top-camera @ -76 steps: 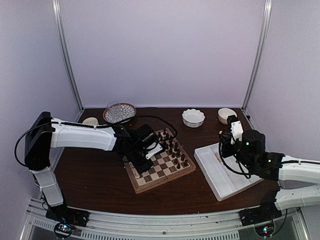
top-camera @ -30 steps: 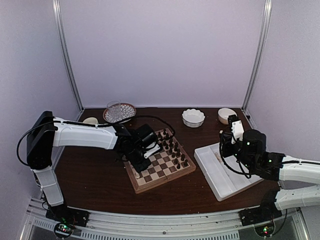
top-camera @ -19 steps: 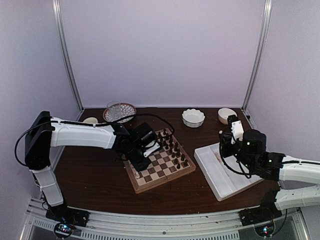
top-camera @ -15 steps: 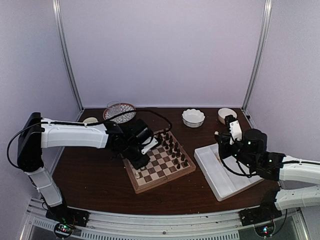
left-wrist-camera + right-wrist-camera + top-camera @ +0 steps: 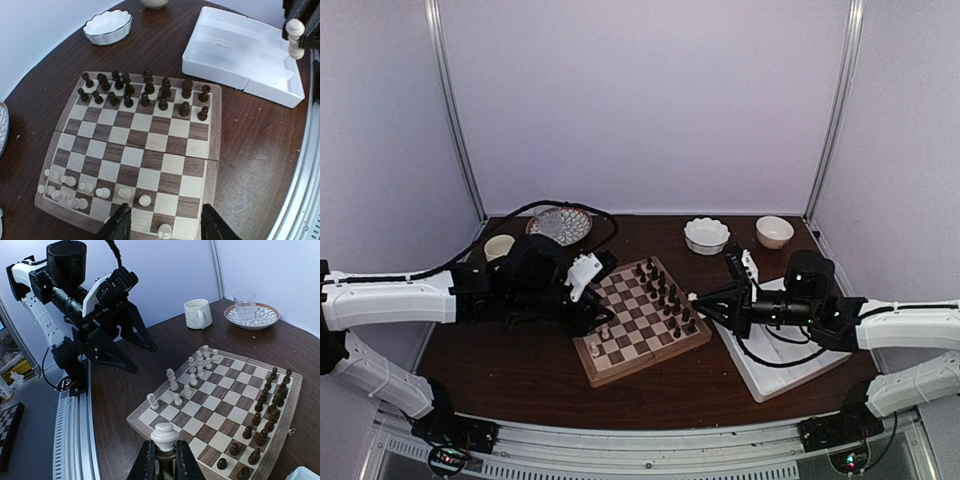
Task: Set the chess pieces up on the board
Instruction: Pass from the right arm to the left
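The board (image 5: 642, 325) lies mid-table. Several white chess pieces (image 5: 603, 335) stand along its near-left edge, and dark pieces (image 5: 665, 295) fill the far-right rows. My left gripper (image 5: 592, 318) hangs open over that near-left edge, its fingers apart and holding nothing. In the left wrist view a white piece (image 5: 164, 231) stands free on the edge row (image 5: 160, 145) below the open left gripper (image 5: 165, 227). My right gripper (image 5: 695, 298) reaches over the board's right corner. It is shut on a round-headed white piece (image 5: 165, 434), gripped below the head by the right gripper (image 5: 165, 460).
A white tray (image 5: 760, 370) lies right of the board under the right arm. Two white bowls (image 5: 706, 235) (image 5: 774, 231) stand at the back. A mug (image 5: 500, 245) and a patterned plate (image 5: 560, 222) with a glass (image 5: 245, 307) stand at the back left.
My left arm has risen over the board's near-left edge, its jaws opening. My right arm has swung from over the tray out to the board's right corner, carrying the white piece.
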`<move>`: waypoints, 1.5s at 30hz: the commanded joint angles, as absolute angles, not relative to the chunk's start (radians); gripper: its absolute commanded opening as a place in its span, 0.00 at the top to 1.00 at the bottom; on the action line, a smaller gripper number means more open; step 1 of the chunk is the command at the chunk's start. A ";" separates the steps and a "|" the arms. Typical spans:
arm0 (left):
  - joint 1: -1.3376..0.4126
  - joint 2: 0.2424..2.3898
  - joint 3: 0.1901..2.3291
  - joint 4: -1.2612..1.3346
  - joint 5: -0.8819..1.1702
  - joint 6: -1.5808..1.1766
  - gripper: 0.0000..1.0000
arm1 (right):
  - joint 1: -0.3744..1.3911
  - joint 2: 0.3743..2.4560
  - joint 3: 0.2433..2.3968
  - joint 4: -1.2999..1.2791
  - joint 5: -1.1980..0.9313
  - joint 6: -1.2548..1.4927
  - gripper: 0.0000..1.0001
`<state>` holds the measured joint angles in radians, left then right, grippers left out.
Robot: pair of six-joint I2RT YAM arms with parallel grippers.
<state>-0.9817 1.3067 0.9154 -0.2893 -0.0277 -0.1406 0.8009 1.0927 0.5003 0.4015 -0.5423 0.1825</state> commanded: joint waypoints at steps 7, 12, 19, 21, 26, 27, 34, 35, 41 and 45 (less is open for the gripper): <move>-0.978 1.283 0.778 0.156 0.289 -0.262 0.39 | 0.941 1.193 0.615 0.339 -0.517 0.055 1.00; -0.976 1.282 0.764 0.230 0.348 -0.342 0.29 | 0.972 1.225 0.640 0.300 -0.456 0.016 1.00; -0.959 1.376 0.809 0.268 0.465 -0.520 0.23 | 1.106 1.177 0.601 0.262 -0.036 -0.160 1.00; -0.956 1.428 0.829 0.289 0.529 -0.561 0.23 | 1.117 1.155 0.570 0.301 -0.010 -0.174 1.00; -0.956 1.518 0.853 0.337 0.600 -0.607 0.30 | 1.162 1.148 0.560 0.301 0.097 -0.240 1.00; -0.955 1.528 0.859 0.337 0.612 -0.611 0.31 | 1.173 1.152 0.561 0.301 0.117 -0.255 1.00; -0.956 1.576 0.884 0.352 0.689 -0.647 0.34 | 1.239 1.222 0.591 0.289 0.213 -0.320 1.00; -0.956 1.583 0.887 0.360 0.700 -0.653 0.36 | 1.243 1.230 0.597 0.286 0.215 -0.322 1.00; -0.956 1.592 0.888 0.371 0.704 -0.659 0.43 | 1.260 1.250 0.607 0.282 0.224 -0.331 1.00; -0.958 1.602 0.897 0.348 0.687 -0.658 0.47 | 1.270 1.245 0.608 0.286 0.237 -0.330 1.00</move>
